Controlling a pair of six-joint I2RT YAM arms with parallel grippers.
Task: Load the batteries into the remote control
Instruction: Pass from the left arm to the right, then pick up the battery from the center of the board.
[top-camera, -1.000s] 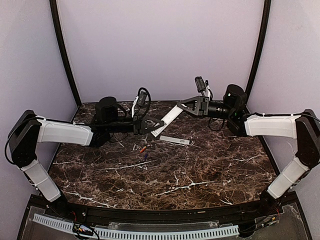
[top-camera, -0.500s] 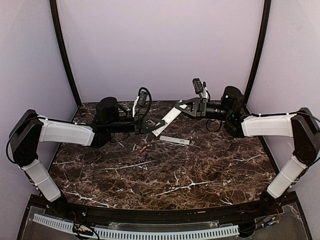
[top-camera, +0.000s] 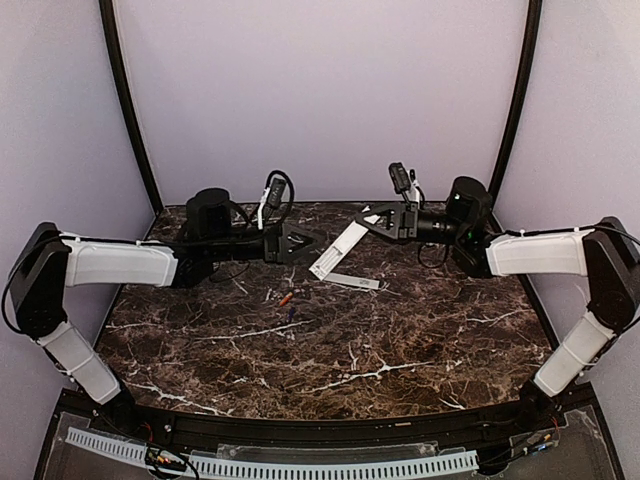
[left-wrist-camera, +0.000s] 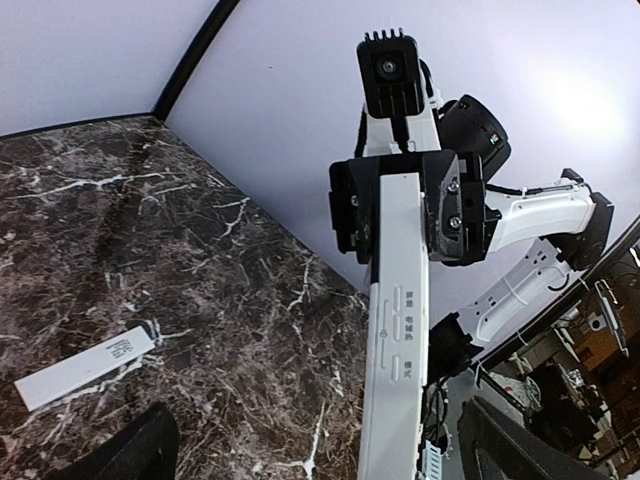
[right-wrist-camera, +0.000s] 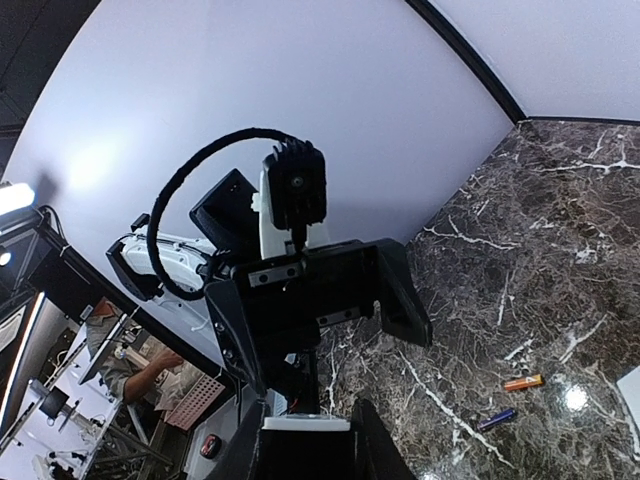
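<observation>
- Marble table (top-camera: 420, 340), hard and glossy: anything dropped on it would likely bounce or skid towards the far wall or an arm base, out of easy reach.
- Right gripper (left-wrist-camera: 400, 215) is clamped narrow on the far end of the remote control (top-camera: 338, 248). It holds the white bar slanted in the air over the back of the table, with the long free end pointing down towards the other arm. That is a grip on one tip with a lot of overhang. My worry is that any push on the free end will pivot the bar in the pads or lever it out.
- Left gripper (top-camera: 310, 243) has its jaws spread wide and holds nothing. It sits just beside the remote's lower end, close enough that a careless turn could knock the bar.
- Loose white strip (top-camera: 350, 281), probably the battery cover, lies flat on the marble below the remote. A low sweep could shove it away.
- Red-orange battery (top-camera: 286, 298) and blue battery (top-camera: 290, 314) lie close together on the table, nearer the front edge than the remote. Being tiny, smooth cylinders, they may roll off or squirt from a pinch, and one could be seated the wrong way round. I cannot tell which way the recess faces.
</observation>
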